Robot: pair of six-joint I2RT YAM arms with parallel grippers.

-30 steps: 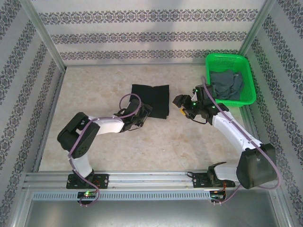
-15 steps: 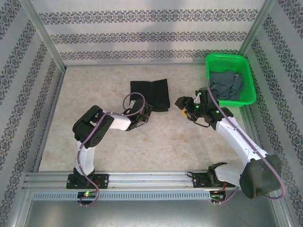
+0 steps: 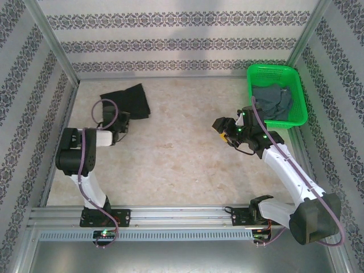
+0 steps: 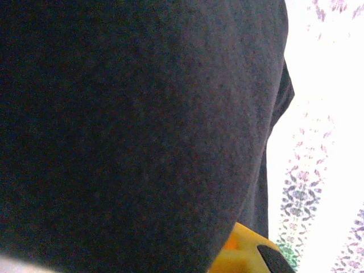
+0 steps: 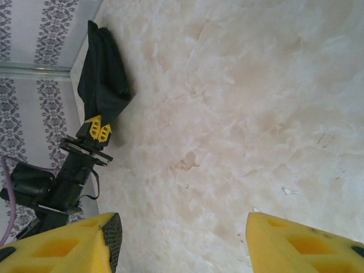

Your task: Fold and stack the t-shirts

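The black t-shirt (image 3: 126, 101), folded into a flat bundle, lies at the far left of the table, and my left gripper (image 3: 119, 119) is shut on its near edge. In the left wrist view the black cloth (image 4: 136, 125) covers almost everything, with one yellow finger (image 4: 242, 259) peeking out beneath. The right wrist view shows the same shirt (image 5: 103, 77) with the left gripper (image 5: 96, 128) pinching its end. A dark grey t-shirt (image 3: 272, 101) lies crumpled in the green basket (image 3: 273, 67). My right gripper (image 3: 224, 129) hovers open over bare table, its fingers (image 5: 68, 244) wide apart with nothing between them.
The basket stands at the far right corner, just behind the right arm. Patterned walls and metal frame posts close in the table on three sides; the black shirt sits close to the left wall. The marble tabletop (image 3: 182, 153) lies between the two arms.
The left gripper shut on the black shirt's edge and swung left, dragging the shirt from mid-table to the far left. The right gripper barely moved.
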